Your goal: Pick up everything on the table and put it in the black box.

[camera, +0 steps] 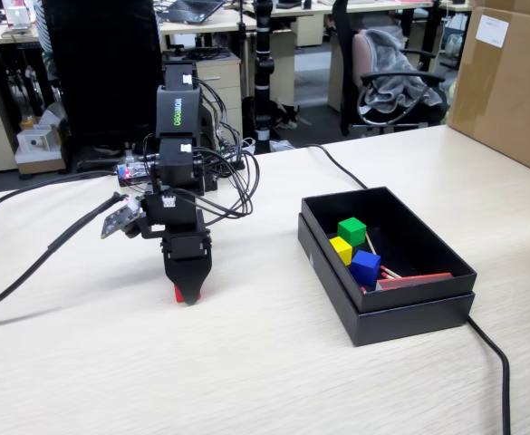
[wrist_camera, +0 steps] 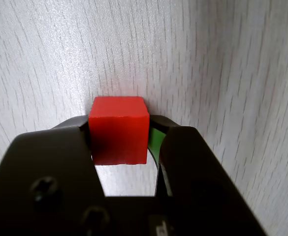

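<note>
The red cube (wrist_camera: pixel 119 130) sits between my two black jaws, which press on its left and right faces; in the fixed view the red cube (camera: pixel 182 293) peeks out at the tip of my gripper (camera: pixel 188 290), which points straight down at the table (camera: pixel 246 362). My gripper (wrist_camera: pixel 119 135) is shut on it. The black box (camera: pixel 428 304) stands to the right, apart from the arm. Inside it lie the green cube (camera: pixel 351 230), the yellow cube (camera: pixel 341 248) and the blue cube (camera: pixel 365 267).
A red strip and thin sticks (camera: pixel 409 281) lie in the box's near corner. A black cable (camera: pixel 491 353) runs past the box toward the front edge. Another cable (camera: pixel 38 258) trails left of the arm. A big brown carton (camera: pixel 509 82) stands at the back right.
</note>
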Action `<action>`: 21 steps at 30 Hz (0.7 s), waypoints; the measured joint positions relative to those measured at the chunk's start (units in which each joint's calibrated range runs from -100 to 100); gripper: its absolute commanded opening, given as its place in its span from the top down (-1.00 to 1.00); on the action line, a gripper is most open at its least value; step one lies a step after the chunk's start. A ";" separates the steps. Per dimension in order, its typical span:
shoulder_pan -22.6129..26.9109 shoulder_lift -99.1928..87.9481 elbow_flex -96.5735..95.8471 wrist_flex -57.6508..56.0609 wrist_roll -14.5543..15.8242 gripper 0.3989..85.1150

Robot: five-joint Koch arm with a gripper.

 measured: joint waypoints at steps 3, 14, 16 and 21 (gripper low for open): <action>-0.05 0.00 0.09 0.00 -0.05 0.74; 3.57 -26.02 -8.76 -0.77 0.68 0.74; 5.32 -34.30 -11.68 -1.39 1.22 0.74; 10.35 -55.53 -21.73 -1.08 3.13 0.74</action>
